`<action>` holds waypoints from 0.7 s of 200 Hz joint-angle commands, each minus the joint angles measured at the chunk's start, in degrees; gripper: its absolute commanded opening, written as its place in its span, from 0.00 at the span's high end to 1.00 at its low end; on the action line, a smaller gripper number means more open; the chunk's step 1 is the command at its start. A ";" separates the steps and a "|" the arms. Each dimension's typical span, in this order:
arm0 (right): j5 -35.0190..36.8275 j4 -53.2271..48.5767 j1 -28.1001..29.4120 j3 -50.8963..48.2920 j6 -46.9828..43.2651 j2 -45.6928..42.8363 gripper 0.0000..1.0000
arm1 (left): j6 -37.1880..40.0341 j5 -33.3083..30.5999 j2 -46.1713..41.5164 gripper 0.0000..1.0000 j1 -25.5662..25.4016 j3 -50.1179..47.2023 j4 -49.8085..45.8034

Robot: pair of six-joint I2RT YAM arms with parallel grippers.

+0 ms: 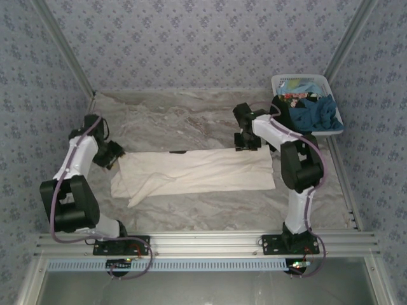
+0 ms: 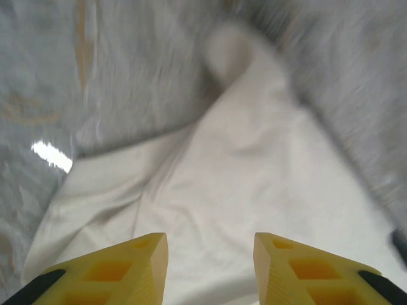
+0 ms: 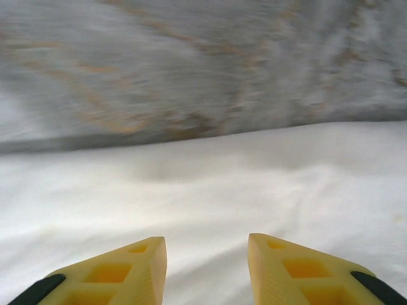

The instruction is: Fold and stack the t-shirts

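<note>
Off-white t-shirt (image 1: 197,173) lies in a wide band across the tabletop (image 1: 191,114), its left end rumpled; that slack could skew the next fold. Left gripper (image 2: 210,244) and right gripper (image 3: 206,244) hover at its far corners, jaws parted, empty. Beyond, a teal-blue t-shirt (image 1: 316,113) waits in the basket (image 1: 299,77).

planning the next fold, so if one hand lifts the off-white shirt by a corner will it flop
Probably floppy: the off-white shirt lies in soft wrinkles. Likely light: it sits thin and flat on the table. A push would probably bunch it, given those loose folds.
</note>
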 commanded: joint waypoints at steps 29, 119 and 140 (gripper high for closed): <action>-13.76 5.82 7.02 -2.75 -0.92 -4.08 0.62 | -1.48 11.73 1.06 0.58 -9.91 -3.99 1.44; -14.23 5.45 5.48 -4.88 0.45 -6.67 0.64 | 9.15 6.95 10.40 0.56 -24.08 -4.12 6.02; -13.87 5.20 5.42 -5.49 0.53 -7.07 0.64 | 8.63 6.71 9.46 0.80 -24.63 -4.48 5.42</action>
